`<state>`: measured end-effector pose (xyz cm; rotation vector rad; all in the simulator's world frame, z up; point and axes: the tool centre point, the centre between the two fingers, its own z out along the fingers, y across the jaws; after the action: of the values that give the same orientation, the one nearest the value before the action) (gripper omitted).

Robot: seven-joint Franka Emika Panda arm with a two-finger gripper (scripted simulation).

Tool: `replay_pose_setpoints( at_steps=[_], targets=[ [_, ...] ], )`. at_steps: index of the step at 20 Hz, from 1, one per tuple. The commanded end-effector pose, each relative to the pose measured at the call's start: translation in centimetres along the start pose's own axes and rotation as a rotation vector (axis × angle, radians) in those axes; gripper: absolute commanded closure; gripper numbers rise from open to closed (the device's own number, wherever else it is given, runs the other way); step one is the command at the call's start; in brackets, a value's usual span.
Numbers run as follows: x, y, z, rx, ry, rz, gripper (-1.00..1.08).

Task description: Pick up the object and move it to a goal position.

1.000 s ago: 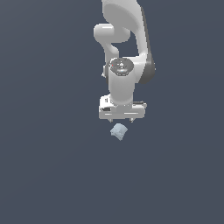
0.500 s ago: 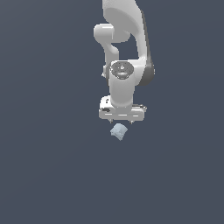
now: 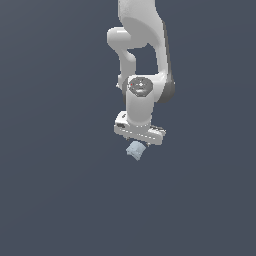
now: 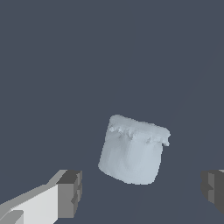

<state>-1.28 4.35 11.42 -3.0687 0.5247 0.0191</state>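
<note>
The object [image 3: 135,150] is a small pale blue-grey angular block lying on the dark floor. My white gripper [image 3: 138,144] hangs pointing down just above it. In the wrist view the object [image 4: 133,150] lies tilted, a little off the line between my two fingertips. The gripper [image 4: 142,190] is open, with one dark finger pad [image 4: 70,193] on one side and the other [image 4: 214,188] far off on the other side. The pads do not touch the block.
The floor [image 3: 55,200] is a plain dark grey surface with no other objects in view. The white arm [image 3: 142,45] rises straight up above the gripper.
The gripper has come down a little closer to the object. The object has not moved.
</note>
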Motion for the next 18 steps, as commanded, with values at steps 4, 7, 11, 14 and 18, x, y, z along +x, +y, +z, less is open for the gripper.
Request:
replay_pose_setpoints(
  at_steps=[4,7,11,14,18],
  targets=[
    [-0.1,0.2,1.2,-0.012,0.009,0.124,-0.92],
    [-0.2,0.3,1.7,-0.016,0.013,0.173,-0.92],
    [-0.2,0.4,2.2,-0.021,0.017,0.221,-0.92],
    [-0.3,0.5,2.4,-0.023,0.019,0.242,-0.92],
    [-0.3,0.5,2.5,-0.024,0.020,0.253,-0.92]
  ],
)
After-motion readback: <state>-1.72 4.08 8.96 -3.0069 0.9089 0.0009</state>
